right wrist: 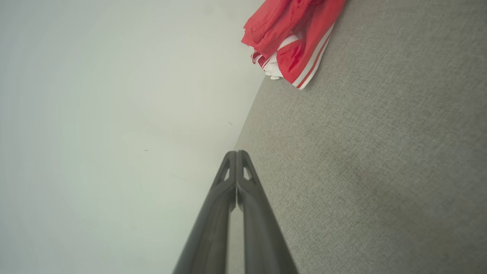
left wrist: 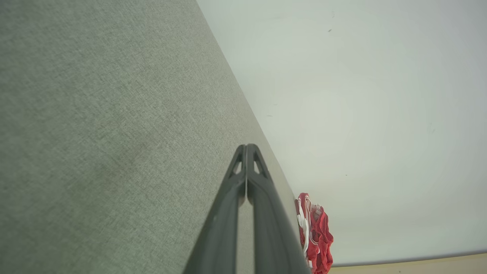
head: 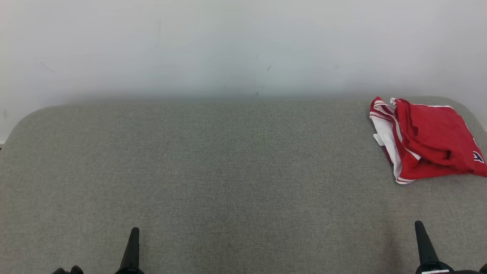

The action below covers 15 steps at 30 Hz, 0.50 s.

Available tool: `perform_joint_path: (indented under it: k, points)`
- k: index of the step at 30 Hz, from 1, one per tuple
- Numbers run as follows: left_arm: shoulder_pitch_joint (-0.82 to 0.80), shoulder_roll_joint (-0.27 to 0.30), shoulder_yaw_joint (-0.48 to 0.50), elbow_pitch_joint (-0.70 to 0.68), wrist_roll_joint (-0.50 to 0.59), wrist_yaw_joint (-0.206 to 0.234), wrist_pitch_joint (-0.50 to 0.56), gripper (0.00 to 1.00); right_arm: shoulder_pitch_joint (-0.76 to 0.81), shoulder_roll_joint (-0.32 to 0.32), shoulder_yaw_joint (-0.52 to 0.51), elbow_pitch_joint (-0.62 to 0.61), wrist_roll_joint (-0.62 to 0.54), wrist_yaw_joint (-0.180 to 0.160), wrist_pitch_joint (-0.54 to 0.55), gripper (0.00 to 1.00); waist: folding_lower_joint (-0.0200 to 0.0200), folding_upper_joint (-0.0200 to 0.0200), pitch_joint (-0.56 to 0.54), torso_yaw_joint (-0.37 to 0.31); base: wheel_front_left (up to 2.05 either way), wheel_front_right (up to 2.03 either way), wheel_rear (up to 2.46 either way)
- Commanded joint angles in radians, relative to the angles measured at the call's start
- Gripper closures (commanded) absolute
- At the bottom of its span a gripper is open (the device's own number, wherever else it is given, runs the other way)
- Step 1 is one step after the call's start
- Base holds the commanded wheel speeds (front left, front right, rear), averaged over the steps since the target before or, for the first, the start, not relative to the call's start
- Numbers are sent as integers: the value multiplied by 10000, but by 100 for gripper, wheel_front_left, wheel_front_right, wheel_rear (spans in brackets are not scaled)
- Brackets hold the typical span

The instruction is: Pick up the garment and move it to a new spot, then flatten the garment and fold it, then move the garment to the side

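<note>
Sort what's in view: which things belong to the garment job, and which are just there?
Job: garment, bunched at the far right; left gripper and right gripper, jaws shut, holding nothing.
Just there: table; wall behind it.

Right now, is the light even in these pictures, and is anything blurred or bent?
Head view: soft, even light, no glare; garment sharp, far edge of table hazy. Left wrist view: table edge steeply tilted, shut left pincer slightly soft. Right wrist view: same tilt, shut right pincer, garment's red lighter.
</note>
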Motion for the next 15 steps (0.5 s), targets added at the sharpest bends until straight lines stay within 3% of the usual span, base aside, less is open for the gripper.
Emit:
perform_joint_path:
  k: [1,15]
  points:
    - [-264,49,35,-42,-320,-38,62,100,-205,-88,-58,-134,322,-13,65,100,0,0,0,1,0,0,0]
    - [-446,46,97,-7,-1719,-126,376,100,-224,-96,-209,-172,1720,-15,436,100,0,0,0,5,0,0,0]
